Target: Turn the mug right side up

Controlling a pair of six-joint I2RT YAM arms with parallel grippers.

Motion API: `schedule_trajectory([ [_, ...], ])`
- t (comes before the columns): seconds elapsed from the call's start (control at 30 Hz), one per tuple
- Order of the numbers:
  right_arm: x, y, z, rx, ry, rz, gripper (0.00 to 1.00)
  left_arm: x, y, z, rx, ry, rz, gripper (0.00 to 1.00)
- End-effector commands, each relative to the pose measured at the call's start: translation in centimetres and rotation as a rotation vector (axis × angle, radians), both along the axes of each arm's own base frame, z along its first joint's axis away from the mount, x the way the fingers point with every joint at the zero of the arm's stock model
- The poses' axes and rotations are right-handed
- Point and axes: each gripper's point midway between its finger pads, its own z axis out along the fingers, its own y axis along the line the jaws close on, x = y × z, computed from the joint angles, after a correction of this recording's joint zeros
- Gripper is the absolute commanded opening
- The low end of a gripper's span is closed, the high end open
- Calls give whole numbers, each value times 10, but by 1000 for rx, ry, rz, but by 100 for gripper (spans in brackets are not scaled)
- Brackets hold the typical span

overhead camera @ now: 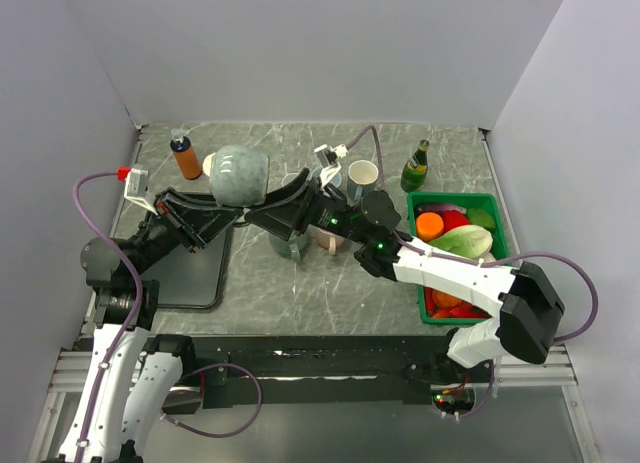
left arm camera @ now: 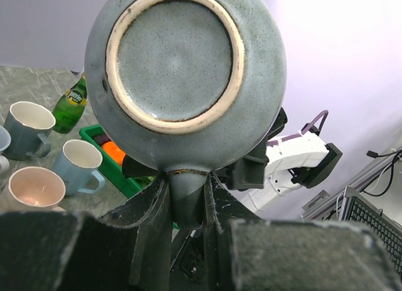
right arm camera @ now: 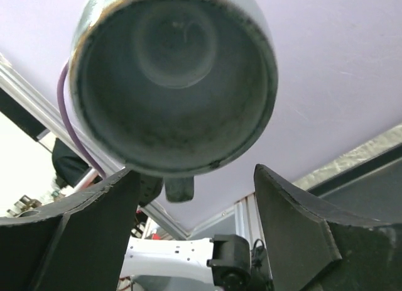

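The mug (overhead camera: 238,175) is held up in the air above the left part of the table (overhead camera: 300,293), over the far edge of a black tray (overhead camera: 195,278). It lies on its side, with its long axis running roughly left to right. Its pale-ringed base faces left, toward the left wrist camera, and its open mouth faces right, toward the right arm. Its handle (left arm camera: 186,193) points down and toward the near side. The left gripper (left arm camera: 186,185) is clamped narrowly on that handle, one finger on each side, and carries the whole mug by it. The right gripper (right arm camera: 195,175) sits just right of the mug and slightly below it, looking straight into the dark inside. Its fingers (right arm camera: 75,234) are spread wide on either side of the rim and do not visibly touch it. On the table behind, an orange bottle (overhead camera: 186,159) stands at the far left and a green bottle (overhead camera: 415,166) at the far right. Several upright cups (left arm camera: 78,165) stand between them. A green basket (overhead camera: 452,196) of vegetables sits at the right edge.
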Motion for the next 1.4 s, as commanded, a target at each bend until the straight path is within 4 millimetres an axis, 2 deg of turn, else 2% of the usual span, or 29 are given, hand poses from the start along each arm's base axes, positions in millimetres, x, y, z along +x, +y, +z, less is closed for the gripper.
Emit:
schedule_trajectory([
  [0.0,-6,3,34,96,-57,36,74,-24,0,35,-17,-220,-11,1],
  [0.13,-6,8,32,93,-44,57,57,-26,1,34,-27,-229,-9,1],
  [0.3,-7,10,30,100,-42,72,44,-28,0,33,-31,-230,-19,1],
  [0.33,-7,10,29,101,-49,75,33,-28,0,33,-31,-230,-19,1],
  [0.4,-10,9,31,112,-60,86,21,-27,0,32,-32,-226,-21,1],
  [0.43,-10,9,30,108,-61,88,10,-27,0,31,-32,-221,-22,1],
  [0.5,-12,9,29,107,-65,94,0,-27,0,30,-28,-221,-17,1],
  [0.9,-6,2,25,78,-76,20,0,-20,1,23,70,-228,34,2],
  [0.93,-6,-2,29,80,-83,6,0,-20,1,24,77,-221,37,9],
  [1.1,-11,-11,33,81,-127,-12,0,-23,2,29,94,-251,47,18],
  [1.13,-14,-13,34,82,-136,-9,0,-24,1,29,95,-262,41,23],
  [1.3,-21,-14,35,80,-159,24,0,-25,1,29,98,-259,34,26],
  [1.37,-24,-13,33,76,-162,39,0,-28,0,29,113,-274,21,21],
])
